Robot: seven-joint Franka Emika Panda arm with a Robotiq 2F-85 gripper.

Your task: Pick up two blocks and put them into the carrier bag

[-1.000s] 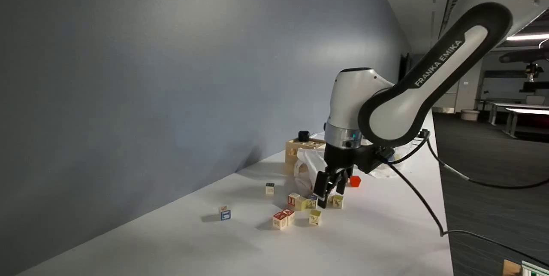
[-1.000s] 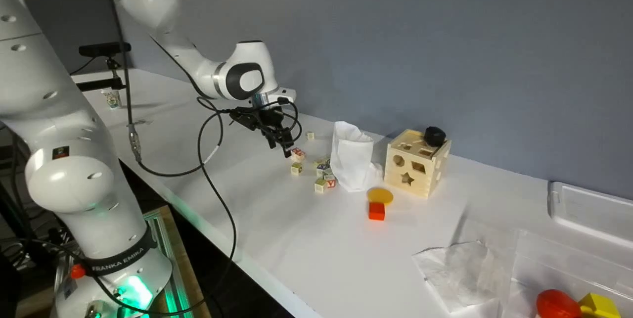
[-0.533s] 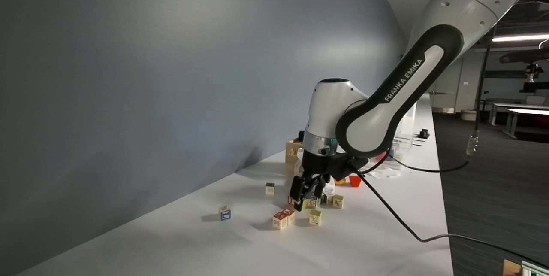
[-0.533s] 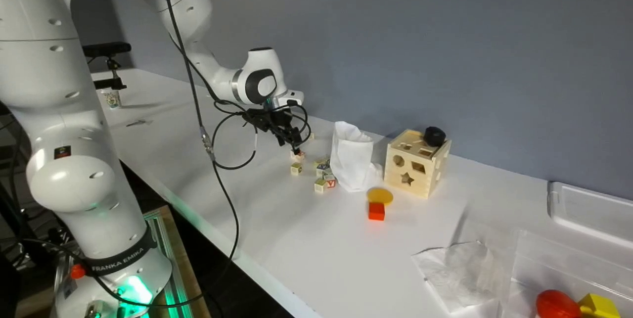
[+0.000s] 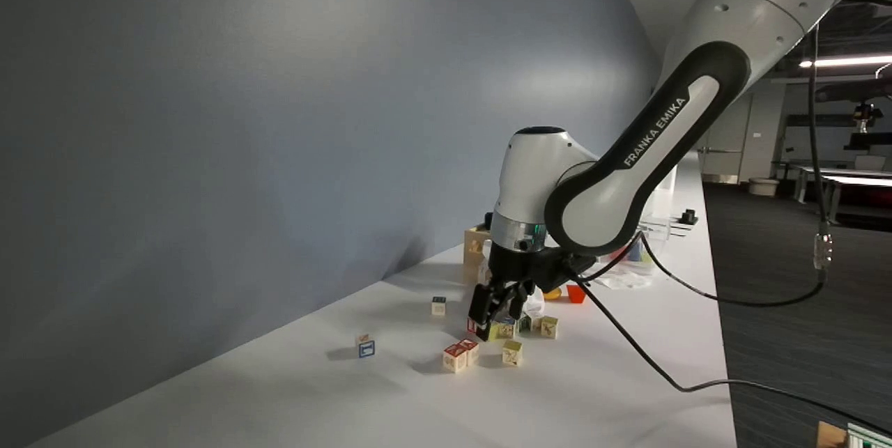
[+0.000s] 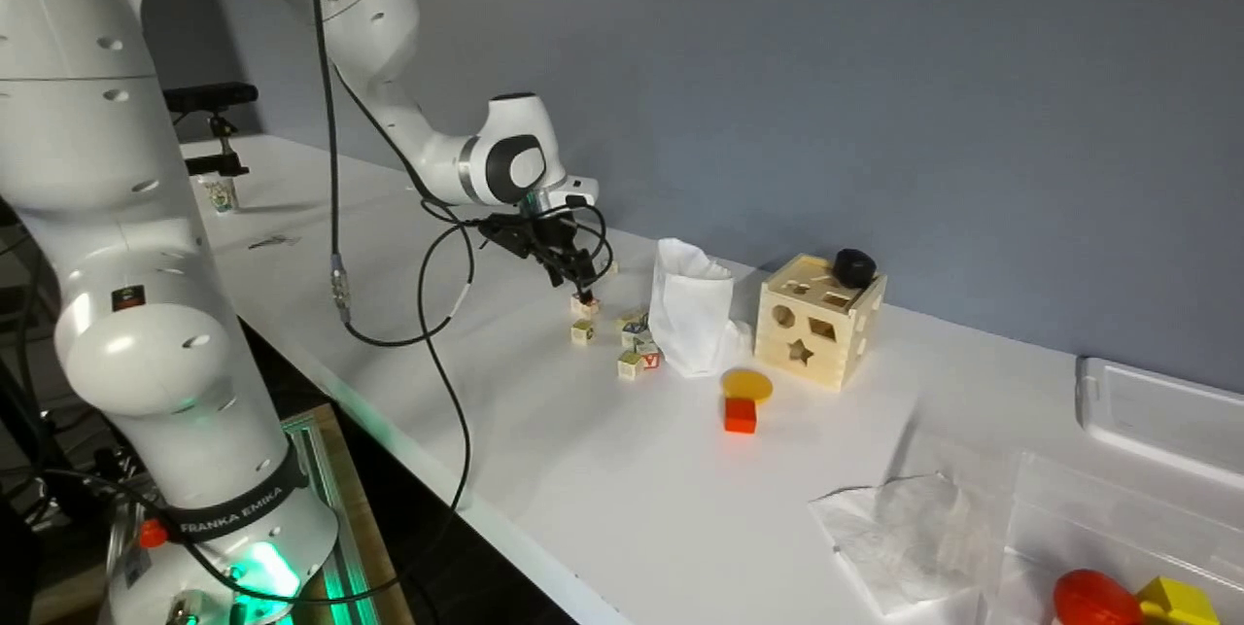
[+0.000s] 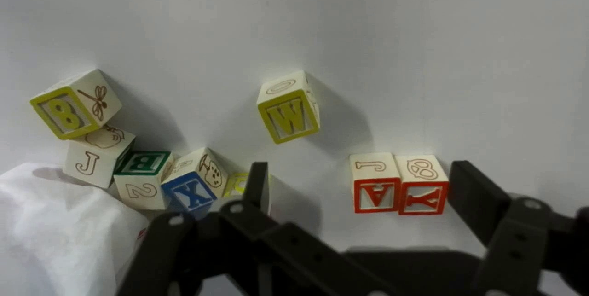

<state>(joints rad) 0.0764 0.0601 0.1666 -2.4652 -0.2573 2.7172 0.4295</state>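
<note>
Red faces up front: the A block (image 7: 376, 184) and the Y block (image 7: 422, 186) sit side by side on the table (image 7: 506, 79), right of centre in the wrist view. And the gripper (image 7: 366, 188) has its jaws spread wide, a finger to either side of the pair in the frame. The finger at the frame's right meets the Y block in the picture; touching or clear, I cannot tell.

Higher, near the centre, the W block (image 7: 289, 111), by itself. Left of it, a real crowd: the X block (image 7: 191, 188), the green-edged block (image 7: 142, 181), the J block (image 7: 92, 162), and a yellow-edged block (image 7: 76, 107) just above that. Lower left, the bag (image 7: 60, 231), white, right beside the crowd.

In an exterior view the bag stands upright mid-frame, the box (image 6: 807, 329) close on its right, a black piece (image 6: 854, 268) on top. Below, a yellow disc (image 6: 747, 384) and a red piece (image 6: 740, 415).
</note>
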